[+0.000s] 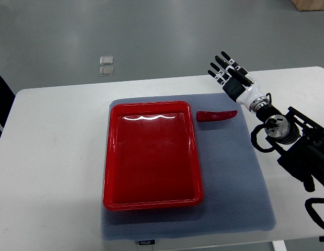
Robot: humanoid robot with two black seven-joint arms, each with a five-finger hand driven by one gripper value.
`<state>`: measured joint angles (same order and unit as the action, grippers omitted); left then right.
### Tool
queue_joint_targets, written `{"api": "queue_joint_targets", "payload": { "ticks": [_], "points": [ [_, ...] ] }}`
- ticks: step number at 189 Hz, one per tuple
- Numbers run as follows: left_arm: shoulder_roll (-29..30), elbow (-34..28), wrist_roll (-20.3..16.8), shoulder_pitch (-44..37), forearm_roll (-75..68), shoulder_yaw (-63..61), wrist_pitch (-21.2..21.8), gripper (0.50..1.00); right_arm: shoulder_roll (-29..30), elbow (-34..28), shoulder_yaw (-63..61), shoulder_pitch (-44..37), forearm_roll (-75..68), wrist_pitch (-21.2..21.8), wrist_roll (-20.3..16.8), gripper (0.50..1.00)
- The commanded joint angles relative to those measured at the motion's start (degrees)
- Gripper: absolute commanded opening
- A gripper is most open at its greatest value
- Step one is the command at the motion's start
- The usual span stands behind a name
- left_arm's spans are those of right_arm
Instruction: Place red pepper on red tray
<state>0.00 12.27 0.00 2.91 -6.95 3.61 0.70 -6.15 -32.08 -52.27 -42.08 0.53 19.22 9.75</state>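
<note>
A slim red pepper point(216, 115) lies on the grey mat point(232, 178), just right of the red tray's upper right corner. The red tray point(106, 172) sits on the left part of the mat and holds nothing. My right hand point(228, 73) hovers above and to the right of the pepper, near the table's far edge, with its fingers point(220, 64) spread and nothing in them. It stands apart from the pepper. My left arm does not show.
The white table point(52, 157) carries the mat. Its far edge runs just behind my right hand. Two small clear squares point(106, 65) lie on the floor beyond the table. A dark object shows at the picture's left edge point(0, 97).
</note>
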Motion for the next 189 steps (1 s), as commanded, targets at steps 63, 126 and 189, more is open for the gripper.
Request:
{"api": "queue_joint_targets", "payload": {
  "ticks": [63, 126, 189],
  "points": [
    [0.00, -0.05, 0.00, -0.01, 0.18, 0.09, 0.09, 1.000, -0.88, 0.00, 0.33, -0.55, 0.71, 1.08, -0.43, 0.911],
    [0.00, 0.04, 0.00, -0.01, 0.09, -0.09, 0.00, 1.000, -11.42, -0.26, 12.54, -9.86, 42.08, 5.48, 0.01, 0.911],
    [0.00, 0.04, 0.00, 0.17, 0.00, -0.09, 0.00, 1.000, -17.94, -14.76, 22.21, -14.18, 75.76, 0.14, 0.10, 0.909]
  ]
}}
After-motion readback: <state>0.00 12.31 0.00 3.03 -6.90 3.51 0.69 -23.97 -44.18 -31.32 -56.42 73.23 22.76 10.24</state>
